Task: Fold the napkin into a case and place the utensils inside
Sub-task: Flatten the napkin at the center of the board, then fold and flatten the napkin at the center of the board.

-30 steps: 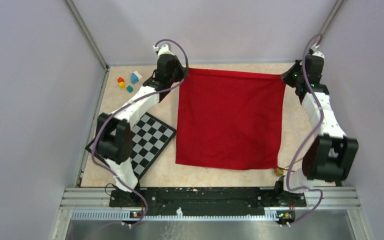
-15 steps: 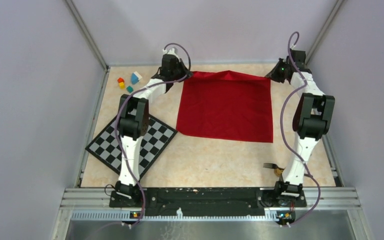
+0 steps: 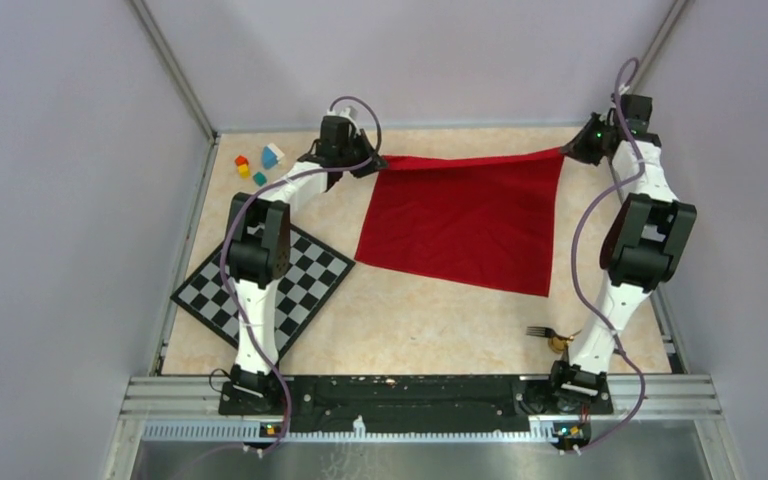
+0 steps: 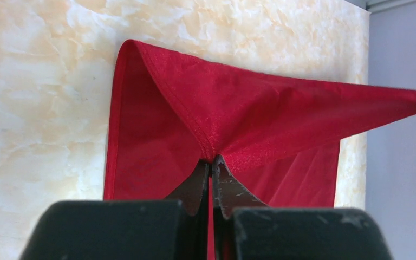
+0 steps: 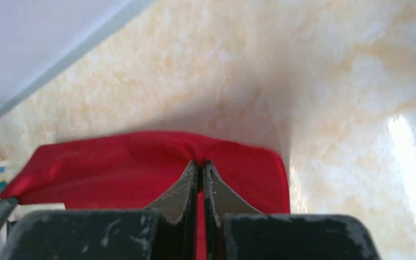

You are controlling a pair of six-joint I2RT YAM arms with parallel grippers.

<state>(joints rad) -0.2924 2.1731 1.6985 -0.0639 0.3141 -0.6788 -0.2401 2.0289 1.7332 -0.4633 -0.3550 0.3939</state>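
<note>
One napkin (image 3: 460,220), one fork (image 3: 537,331), one spoon (image 3: 558,343), one checkered mat (image 3: 305,275) and five small blocks (image 3: 258,163) are sitting on the desk (image 3: 410,320), and two hands are working over it.

The left hand (image 3: 378,163) is pinching the napkin's 11 o'clock corner, with its jaws pressed together on the cloth. From this hand the napkin is spreading away toward 3 to 5 o'clock. Its wrist view is showing the left hand (image 4: 212,162) clamped on a hemmed fold of the napkin (image 4: 249,124).

The right hand (image 3: 567,152) is gripping the 1 o'clock corner, its jaws likewise closed tight on the cloth. From this hand the napkin is running toward 7 to 9 o'clock. Its wrist view is showing the right hand (image 5: 200,165) biting the napkin (image 5: 114,162) at its edge.

The far edge is stretching taut between the two hands, while the near edge is trailing on the desk's 6 o'clock half, just past the middle.

The fork and spoon are lying touching at the desk's 5 o'clock, well apart from the napkin. The mat is lying at 8 o'clock and the blocks at 10 o'clock.
</note>
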